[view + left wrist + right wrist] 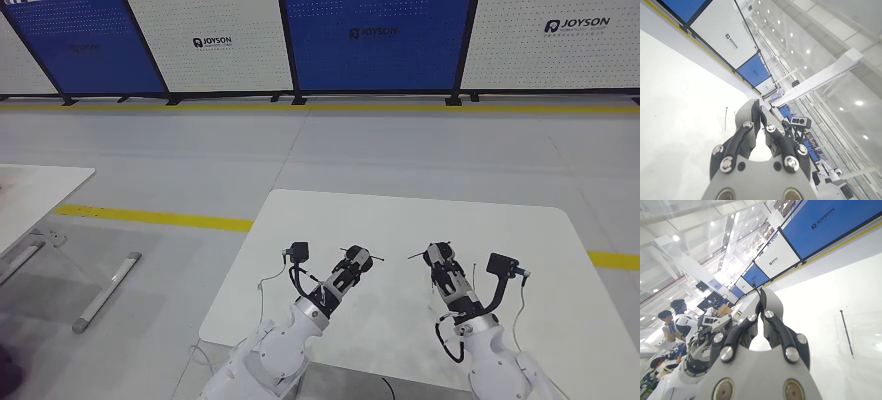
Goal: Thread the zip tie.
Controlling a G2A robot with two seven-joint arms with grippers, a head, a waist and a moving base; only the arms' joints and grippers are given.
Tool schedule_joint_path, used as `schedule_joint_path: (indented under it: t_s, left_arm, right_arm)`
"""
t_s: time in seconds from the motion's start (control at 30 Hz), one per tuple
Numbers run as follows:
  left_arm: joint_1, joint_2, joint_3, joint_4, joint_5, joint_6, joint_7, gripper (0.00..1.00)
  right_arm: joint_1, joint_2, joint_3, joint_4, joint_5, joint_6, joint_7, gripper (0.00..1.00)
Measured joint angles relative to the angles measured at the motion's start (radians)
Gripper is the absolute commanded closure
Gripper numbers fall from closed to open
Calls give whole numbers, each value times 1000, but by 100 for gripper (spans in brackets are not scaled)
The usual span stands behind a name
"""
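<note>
Both arms hang over the near part of the white tabletop (400, 215), side by side with their tips angled toward each other and a small gap between them. The right hand (761, 302) is clenched on a black zip tie (755, 286). The strap runs up between the 2 pressed pads, and the square head end sticks out just past the fingertips, clear of the surface. From above, that tie shows as a thin dark line poking out of the right hand (433, 254) toward the other arm. The left hand (759, 111) is also clenched, its pads pressed together. In the top view a thin black strip (372, 256) crosses the tips of the left hand (357, 262) and seems pinched there, though the wrist view does not make the grasp plain. A loose tie (846, 332) lies flat and straight on the tabletop, well apart from the right hand. The left wrist view shows a flat tie (726, 118) lying on the surface beyond its fingertips; I cannot tell whether it is the same one. Blue and white panels (380, 45) stand along the far side of the floor, and a yellow line (150, 217) runs behind the tabletop.
</note>
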Motion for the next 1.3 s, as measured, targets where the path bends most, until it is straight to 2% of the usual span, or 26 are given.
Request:
schedule_joint_path:
  t_s: [0.33,0.5,0.67,0.87,1.07,1.3]
  left_arm:
    - [0,0,-1,-1,-1,0,-1,100]
    - [0,0,-1,-1,-1,0,-1,100]
    - [0,0,-1,-1,-1,0,-1,100]
    - [-1,0,-1,0,0,1,0,100]
    - [-21,-4,13,23,65,22,42,100]
    - [-23,-5,18,26,63,23,41,100]
  right_arm:
    - [-2,-2,-3,-4,2,-4,-10,100]
    - [-5,-17,-46,0,-3,-12,-88,100]
    - [-1,-32,-92,22,-17,4,-134,100]
    - [-2,-33,-93,21,-12,4,-133,100]
    - [-2,-33,-93,21,-13,4,-133,100]
    - [-2,-33,-93,21,-13,4,-133,100]
